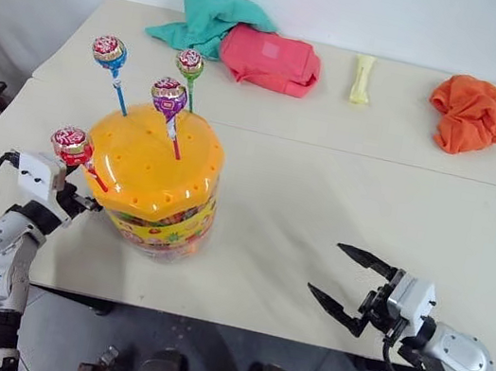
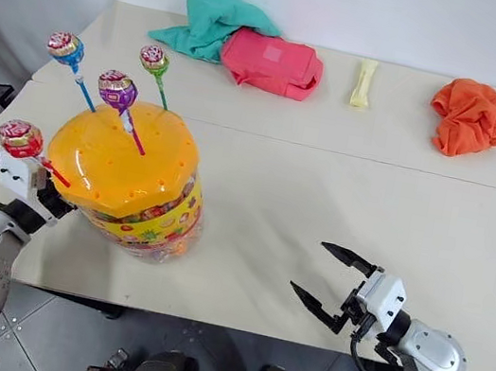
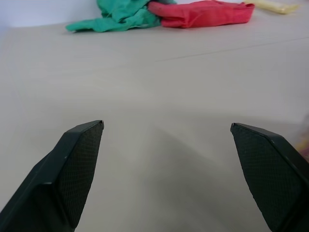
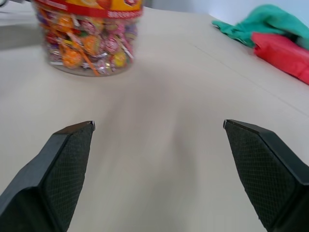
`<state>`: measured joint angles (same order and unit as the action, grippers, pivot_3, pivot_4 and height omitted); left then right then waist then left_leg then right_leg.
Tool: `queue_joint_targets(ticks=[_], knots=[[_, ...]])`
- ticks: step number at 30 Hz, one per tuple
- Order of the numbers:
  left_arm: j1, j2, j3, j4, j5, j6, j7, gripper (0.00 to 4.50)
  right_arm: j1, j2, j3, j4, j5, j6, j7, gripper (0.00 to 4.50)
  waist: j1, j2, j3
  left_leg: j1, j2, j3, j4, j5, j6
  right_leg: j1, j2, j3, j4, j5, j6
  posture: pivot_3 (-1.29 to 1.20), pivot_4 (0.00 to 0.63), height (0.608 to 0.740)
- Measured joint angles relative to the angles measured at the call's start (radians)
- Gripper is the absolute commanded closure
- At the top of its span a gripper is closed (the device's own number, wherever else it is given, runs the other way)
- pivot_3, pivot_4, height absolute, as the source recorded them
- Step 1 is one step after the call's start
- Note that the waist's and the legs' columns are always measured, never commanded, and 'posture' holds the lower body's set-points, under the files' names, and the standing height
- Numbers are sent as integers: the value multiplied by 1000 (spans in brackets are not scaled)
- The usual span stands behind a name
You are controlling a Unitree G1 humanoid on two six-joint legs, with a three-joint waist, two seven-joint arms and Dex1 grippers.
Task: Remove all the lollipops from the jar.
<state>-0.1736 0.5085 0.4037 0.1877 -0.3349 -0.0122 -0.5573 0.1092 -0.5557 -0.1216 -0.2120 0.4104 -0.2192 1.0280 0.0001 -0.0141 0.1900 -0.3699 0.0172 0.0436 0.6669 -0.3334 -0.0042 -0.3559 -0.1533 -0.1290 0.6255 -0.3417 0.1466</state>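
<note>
Apparently nothing is being pulled yet: four lollipops [image 1: 169,98] are standing in the jar [image 1: 153,178] near the table's [image 1: 319,217] left edge; left gripper [image 1: 81,204] and right gripper [image 1: 349,282] are waiting, jaws spread wide and empty, needing a stick to pinch.

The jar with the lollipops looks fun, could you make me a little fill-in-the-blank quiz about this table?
1. The number of lollipops standing in the jar's lid is ___.
2. The lid is coloured ___.
3. The jaws of the right gripper stand ___.
4. The cloth nearest the far right corner of the table is coloured ___.

Missing words: four; orange; open; orange.
</note>
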Motion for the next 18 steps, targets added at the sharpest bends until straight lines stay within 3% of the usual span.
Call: queue_joint_targets(ticks=[5,13,18], knots=[[8,45,35,19,-92,24,-98,21,-56,-7,6,-55,89,70,5,0,-5,0,0,0,1,0,0,0,0,0,1,0,0,0,0,0,150,740],[170,334,277,71,-408,310,-489,21,-294,-21,-14,-218,423,325,-49,0,-10,0,0,-1,4,-1,0,-1,-1,-2,3,0,0,0,-1,0,150,740],[222,496,417,92,-550,540,-675,21,-369,-96,-43,-259,520,413,-8,0,9,-1,0,-3,8,-1,0,-2,0,-2,3,0,-1,0,-1,0,150,740]])
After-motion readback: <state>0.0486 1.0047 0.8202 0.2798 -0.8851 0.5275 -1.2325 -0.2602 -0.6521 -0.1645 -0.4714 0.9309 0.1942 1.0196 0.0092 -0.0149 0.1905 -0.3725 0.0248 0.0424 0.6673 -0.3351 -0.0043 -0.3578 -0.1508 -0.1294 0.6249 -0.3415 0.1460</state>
